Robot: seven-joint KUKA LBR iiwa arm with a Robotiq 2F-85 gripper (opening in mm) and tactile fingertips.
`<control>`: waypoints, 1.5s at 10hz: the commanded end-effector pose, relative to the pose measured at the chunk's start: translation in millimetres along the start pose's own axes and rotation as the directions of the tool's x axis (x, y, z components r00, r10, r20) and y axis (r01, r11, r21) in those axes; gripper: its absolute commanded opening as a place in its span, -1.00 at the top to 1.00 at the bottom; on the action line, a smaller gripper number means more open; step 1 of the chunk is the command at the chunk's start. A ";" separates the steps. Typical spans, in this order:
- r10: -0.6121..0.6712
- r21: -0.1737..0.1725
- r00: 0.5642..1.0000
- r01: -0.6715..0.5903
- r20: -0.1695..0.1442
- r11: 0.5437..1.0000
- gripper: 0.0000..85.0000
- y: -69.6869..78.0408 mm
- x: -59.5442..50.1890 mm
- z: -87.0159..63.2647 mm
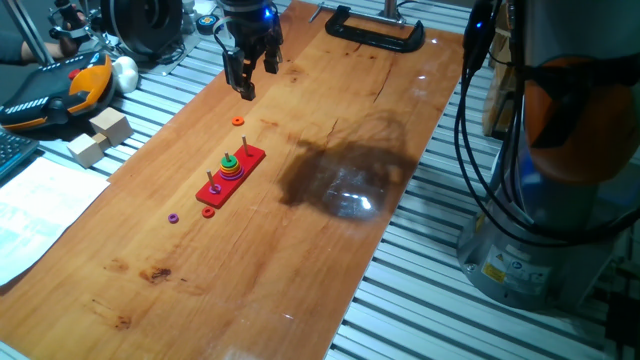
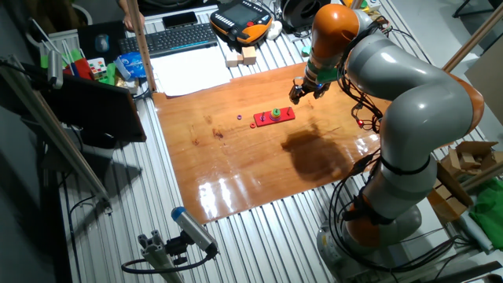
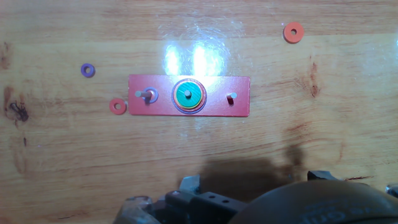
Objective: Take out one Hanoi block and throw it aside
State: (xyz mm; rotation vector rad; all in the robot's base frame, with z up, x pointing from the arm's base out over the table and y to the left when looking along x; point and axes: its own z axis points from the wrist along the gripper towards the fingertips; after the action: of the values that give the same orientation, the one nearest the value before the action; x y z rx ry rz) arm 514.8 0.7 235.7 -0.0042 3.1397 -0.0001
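The Hanoi block (image 1: 229, 158) (image 2: 277, 112) (image 3: 188, 94) is a small green disc. It tops a short stack of rings on the middle peg of the red peg base (image 1: 252, 158) (image 3: 217, 106). My gripper (image 1: 256, 75) (image 2: 299, 96) hangs above the wooden board, beyond the far end of the base and well clear of the stack. Its fingers stand apart with nothing between them. The hand view looks straight down on the base, and only the gripper's body shows at its bottom edge.
Three loose rings lie on the board: orange (image 1: 238, 121) (image 3: 293, 32), red (image 1: 208, 212) (image 3: 117, 106) and purple (image 1: 175, 216) (image 3: 87, 70). A black clamp (image 1: 375, 30) grips the far edge. Wooden cubes (image 1: 100, 135) and paper (image 1: 40, 200) lie to the left.
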 end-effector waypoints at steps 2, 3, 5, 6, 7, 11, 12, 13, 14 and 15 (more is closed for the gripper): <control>-0.225 0.072 0.938 0.251 -0.264 0.965 0.98 0.0 -0.1 -0.2; -0.225 0.072 0.938 0.251 -0.264 0.965 0.98 0.1 -0.1 -0.2; -0.225 0.072 0.938 0.251 -0.264 0.965 0.98 0.0 -0.1 -0.2; -0.225 0.072 0.938 0.251 -0.264 0.965 0.98 0.1 -0.1 -0.2; -0.225 0.072 0.938 0.251 -0.264 0.965 0.98 0.1 -0.1 -0.2; -0.225 0.072 0.938 0.251 -0.264 0.965 0.98 0.1 -0.1 -0.2; -0.225 0.072 0.938 0.251 -0.264 0.965 0.98 0.1 -0.1 -0.2; -0.225 0.072 0.938 0.251 -0.264 0.965 0.98 0.1 -0.2 -0.2; -0.225 0.072 0.938 0.251 -0.264 0.965 0.98 0.0 -0.2 -0.2; -0.224 0.071 0.938 0.251 -0.265 0.965 0.98 0.0 -0.2 -0.2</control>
State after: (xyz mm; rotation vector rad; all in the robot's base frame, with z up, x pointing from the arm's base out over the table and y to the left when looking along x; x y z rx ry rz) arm 515.2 0.6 236.0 -0.4187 3.3671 -0.1796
